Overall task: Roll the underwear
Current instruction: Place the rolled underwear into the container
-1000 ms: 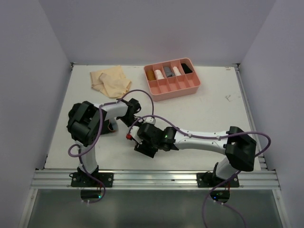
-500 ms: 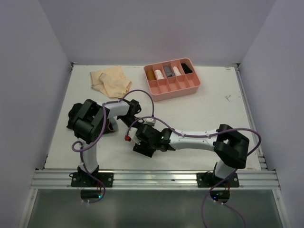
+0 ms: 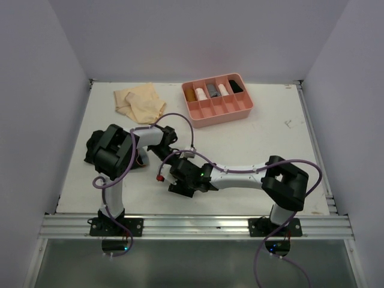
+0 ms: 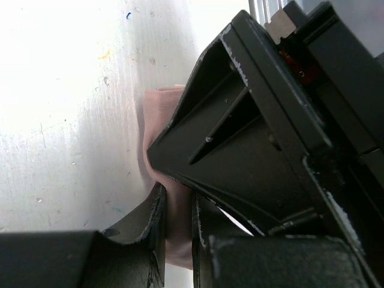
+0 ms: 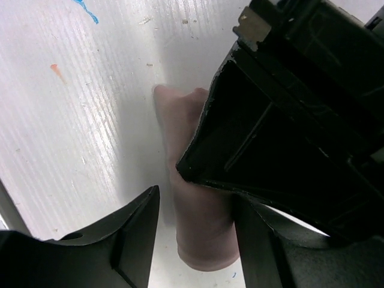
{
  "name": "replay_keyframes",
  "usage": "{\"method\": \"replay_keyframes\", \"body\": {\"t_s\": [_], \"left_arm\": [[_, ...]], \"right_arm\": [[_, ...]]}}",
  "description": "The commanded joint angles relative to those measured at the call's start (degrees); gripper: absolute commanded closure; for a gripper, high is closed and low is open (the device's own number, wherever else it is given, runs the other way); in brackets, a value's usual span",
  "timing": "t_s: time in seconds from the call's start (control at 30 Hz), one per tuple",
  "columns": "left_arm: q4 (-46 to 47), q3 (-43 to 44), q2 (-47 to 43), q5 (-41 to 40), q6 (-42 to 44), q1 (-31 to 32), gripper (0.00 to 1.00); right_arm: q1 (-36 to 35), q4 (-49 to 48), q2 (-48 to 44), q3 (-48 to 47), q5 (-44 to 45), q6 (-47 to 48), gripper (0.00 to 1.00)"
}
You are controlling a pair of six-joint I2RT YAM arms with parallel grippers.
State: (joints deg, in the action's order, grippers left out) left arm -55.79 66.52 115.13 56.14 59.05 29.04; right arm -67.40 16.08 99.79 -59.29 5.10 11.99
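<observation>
A dusty pink underwear roll (image 5: 201, 240) lies on the white table, hidden under both grippers in the top view. My left gripper (image 4: 178, 195) is shut on one end of the pink cloth (image 4: 157, 120), which fills the gap between its fingers. My right gripper (image 5: 196, 198) stands open around the roll; its right finger (image 5: 264, 252) sits against the cloth and its left finger (image 5: 135, 237) stands a little off it. From above, the left gripper (image 3: 170, 156) and right gripper (image 3: 180, 183) meet at the table's near middle. Pale tan underwear (image 3: 140, 102) lies flat at the back left.
A pink divided tray (image 3: 223, 114) stands at the back centre-right and holds several rolled cloths, a black one (image 3: 236, 86) at its right end. Purple cables loop over both arms. The metal rail (image 3: 198, 226) runs along the near edge.
The right arm's elbow has swung left and its jaws have narrowed around the pink roll. The left gripper has kept its hold and hardly moved.
</observation>
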Motion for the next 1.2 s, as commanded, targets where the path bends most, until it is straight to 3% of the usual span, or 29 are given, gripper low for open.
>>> {"method": "replay_keyframes", "body": {"t_s": [0.0,0.2,0.4,0.47,0.6,0.83,1.17], "left_arm": [[4.6,-3.4,6.1,-21.2,4.9,1.0,0.93],[3.9,-3.0,6.8,-21.6,5.6,0.9,0.92],[3.5,-2.5,6.9,-21.5,6.2,0.6,0.92],[3.4,-2.4,6.9,-21.3,6.3,0.5,0.88],[4.7,-2.2,4.9,-20.5,5.4,-0.5,0.70],[6.1,1.1,-2.6,-19.4,2.3,-5.7,0.49],[4.3,12.7,-5.9,-18.4,1.8,-15.9,0.41]], "right_arm": [[0.7,-1.3,3.3,1.1,-0.5,1.1,0.45],[0.7,-1.4,4.7,1.5,0.3,1.5,0.44],[0.8,-1.3,6.2,2.7,-1.3,0.8,0.60],[0.7,-1.2,7.0,2.6,-2.4,0.3,0.72],[0.7,0.6,7.9,2.0,-4.9,-0.6,1.00],[0.8,1.9,4.0,2.6,-7.5,-2.8,1.00],[0.8,3.5,3.9,2.6,-7.8,-6.0,1.00]]}}
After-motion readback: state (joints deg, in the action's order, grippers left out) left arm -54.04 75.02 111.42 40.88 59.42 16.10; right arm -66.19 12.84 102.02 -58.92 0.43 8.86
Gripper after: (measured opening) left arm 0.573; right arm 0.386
